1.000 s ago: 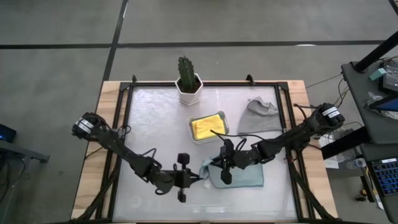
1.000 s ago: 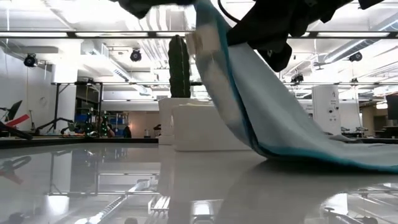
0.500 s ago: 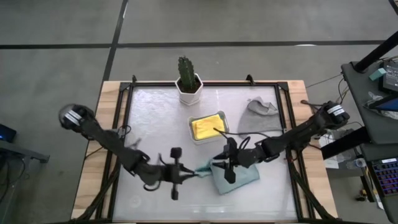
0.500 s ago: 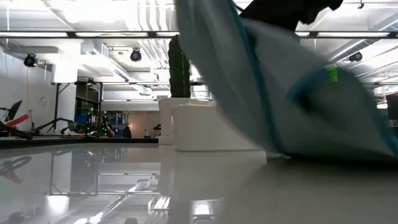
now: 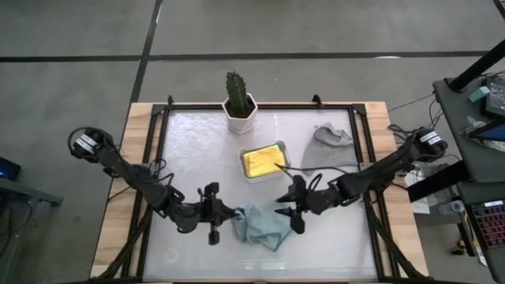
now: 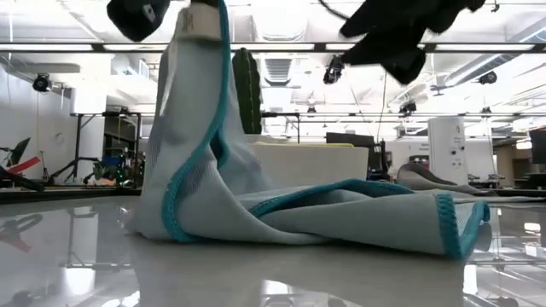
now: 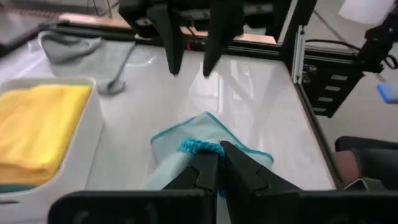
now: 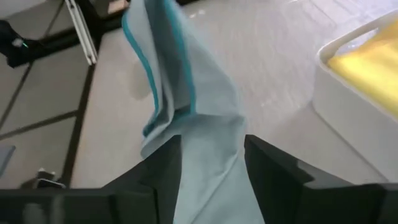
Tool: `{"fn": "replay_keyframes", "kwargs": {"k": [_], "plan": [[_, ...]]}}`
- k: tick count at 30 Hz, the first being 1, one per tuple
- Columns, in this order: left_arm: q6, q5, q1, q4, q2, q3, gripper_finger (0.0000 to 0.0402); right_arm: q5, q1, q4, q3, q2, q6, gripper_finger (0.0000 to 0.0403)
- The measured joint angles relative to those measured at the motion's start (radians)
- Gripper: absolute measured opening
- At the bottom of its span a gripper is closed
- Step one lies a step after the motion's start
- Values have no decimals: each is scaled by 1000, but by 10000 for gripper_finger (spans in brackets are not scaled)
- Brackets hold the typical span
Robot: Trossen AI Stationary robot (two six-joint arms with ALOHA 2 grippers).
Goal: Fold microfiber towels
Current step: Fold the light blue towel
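The left pincer pinches the teal towel by its nine o'clock corner. The right pincer hangs spread at the towel's two o'clock.

No legible text, label, brand, number or sign is shown on any object or surface in these views.

Glossy white table in a black frame
On it: cactus pot; white tray; grey towel; pale teal towel.
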Motion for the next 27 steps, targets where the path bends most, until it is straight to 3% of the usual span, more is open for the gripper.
{"fn": "replay_keyframes", "kwargs": {"k": [8, 11, 16, 27], "plan": [[-20, 6, -2, -1, 4, -2, 0, -12, 0, 250, 0, 221, -88, 164], [-19, 8, -3, -2, -6, -1, 0, -90, -1, 323, 0, 280, -188, 162], [-10, 8, -4, 0, -20, -2, 0, -245, 1, 324, 6, 341, -292, 152], [6, 8, -4, 0, -21, -2, 0, -275, 0, 201, 8, 359, -279, 145]]}}
